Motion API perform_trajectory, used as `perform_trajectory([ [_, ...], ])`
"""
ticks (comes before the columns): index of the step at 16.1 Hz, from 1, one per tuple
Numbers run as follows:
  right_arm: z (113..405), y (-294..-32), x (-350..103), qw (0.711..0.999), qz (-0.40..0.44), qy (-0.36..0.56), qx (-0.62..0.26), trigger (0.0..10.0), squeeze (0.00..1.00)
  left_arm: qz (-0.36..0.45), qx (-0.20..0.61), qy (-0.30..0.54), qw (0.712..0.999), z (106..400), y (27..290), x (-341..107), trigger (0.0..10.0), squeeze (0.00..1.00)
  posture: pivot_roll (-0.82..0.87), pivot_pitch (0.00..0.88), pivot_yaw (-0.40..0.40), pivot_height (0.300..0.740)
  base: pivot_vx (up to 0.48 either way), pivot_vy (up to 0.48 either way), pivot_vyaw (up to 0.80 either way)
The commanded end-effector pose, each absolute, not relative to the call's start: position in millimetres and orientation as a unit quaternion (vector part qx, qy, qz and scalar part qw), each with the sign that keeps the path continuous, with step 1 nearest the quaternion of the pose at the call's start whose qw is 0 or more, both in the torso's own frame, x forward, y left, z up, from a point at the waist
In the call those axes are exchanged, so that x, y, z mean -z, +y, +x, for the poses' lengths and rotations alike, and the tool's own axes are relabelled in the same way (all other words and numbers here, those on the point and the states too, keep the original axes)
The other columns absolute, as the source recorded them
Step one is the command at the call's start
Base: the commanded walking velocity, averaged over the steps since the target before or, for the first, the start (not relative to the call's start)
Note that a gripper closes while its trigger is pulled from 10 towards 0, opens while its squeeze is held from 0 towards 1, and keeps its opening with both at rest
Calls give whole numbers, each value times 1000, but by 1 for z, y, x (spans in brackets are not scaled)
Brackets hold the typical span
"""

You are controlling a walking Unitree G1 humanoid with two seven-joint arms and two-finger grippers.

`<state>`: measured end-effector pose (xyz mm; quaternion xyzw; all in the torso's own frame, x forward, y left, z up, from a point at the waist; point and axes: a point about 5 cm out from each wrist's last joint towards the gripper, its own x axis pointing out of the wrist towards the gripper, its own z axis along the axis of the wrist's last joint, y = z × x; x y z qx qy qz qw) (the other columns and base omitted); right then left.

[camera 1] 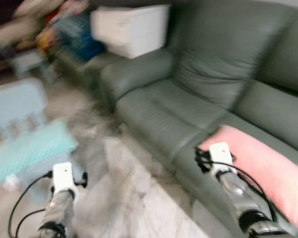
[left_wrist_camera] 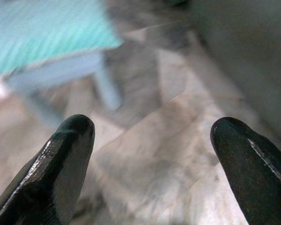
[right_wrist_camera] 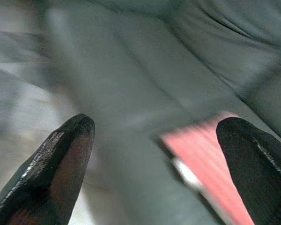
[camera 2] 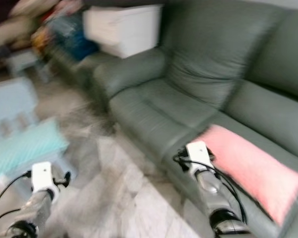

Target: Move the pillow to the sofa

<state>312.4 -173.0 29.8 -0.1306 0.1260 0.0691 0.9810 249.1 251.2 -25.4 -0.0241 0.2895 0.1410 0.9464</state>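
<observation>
Nearest the camera, both arms reach forward with nothing in them. The left claw (left_wrist_camera: 150, 159) stands wide open over the pale marble floor (camera 1: 139, 198), its two black fingers well apart and bare tile between them. The right claw (right_wrist_camera: 154, 164) is spread just as wide and grips nothing; through its gap show the sofa's front edge and a strip of pink.

That pink is a pillow (camera 1: 268, 168), at about four o'clock in the head view. It lies flat on the seat of the grey-green sofa (camera 1: 188, 109), just beyond the right wrist. But the pillow still to be moved appears to be the turquoise one on the chair, and the step in hand looks like turning towards it with empty claws rather than carrying.

To do that well, the right arm should draw straight back from the pink cushion with its fingers kept apart, so neither tip snags the fabric and drags the pillow towards the seat edge. The views are blurred, so judging clearance deserves a steadier look first.

Farther off at nine o'clock stands a small pale-blue chair with the turquoise pillow on its seat, close to the left arm; any turn should mind it. At eleven o'clock, beyond the sofa's armrest, sits a white box (camera 1: 131, 27).
</observation>
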Motion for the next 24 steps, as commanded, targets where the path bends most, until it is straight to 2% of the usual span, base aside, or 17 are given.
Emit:
perform_trajectory([
  [1, 314, -166, -30, 980, -128, 128, -83, 10000, 0, -30, -153, 272, 949, 255, 256, 19, 10000, 0, -135, 0, -22, 740, 0, 0, 0],
  [3, 319, -150, -34, 975, -142, 125, -121, 10000, 0, -48, -174, 256, 950, 250, 265, 17, 10000, 0, -99, 0, -62, 740, 0, 0, 0],
  [6, 325, -147, -39, 973, -145, 124, -134, 10000, 0, -58, -192, 255, 946, 247, 269, 19, 10000, 0, -85, 0, -82, 740, 0, 0, 0],
  [8, 326, -146, -40, 974, -139, 122, -129, 10000, 0, -60, -177, 253, 949, 249, 266, 18, 10000, 0, -89, 0, -72, 740, 0, 0, 0],
  [10, 325, -152, -39, 979, -128, 119, -102, 10000, 0, -39, -142, 244, 959, 260, 258, 12, 10000, 0, -110, 0, -30, 740, 0, 0, 0],
  [16, 317, -150, -32, 981, -117, 121, -99, 10000, 0, -28, -121, 215, 969, 279, 251, -4, 10000, 0, -140, 0, 2, 740, 0, 0, 800],
  [22, 312, -147, -27, 980, -114, 124, -109, 10000, 0, -29, -131, 210, 968, 274, 251, -1, 10000, 0, -144, 0, -10, 740, 0, 0, 800],
  [24, 311, -146, -26, 980, -112, 125, -111, 10000, 0, -4, -135, 199, 971, 273, 253, -2, 10000, 0, -145, 0, -6, 740, 0, 0, 800],
])
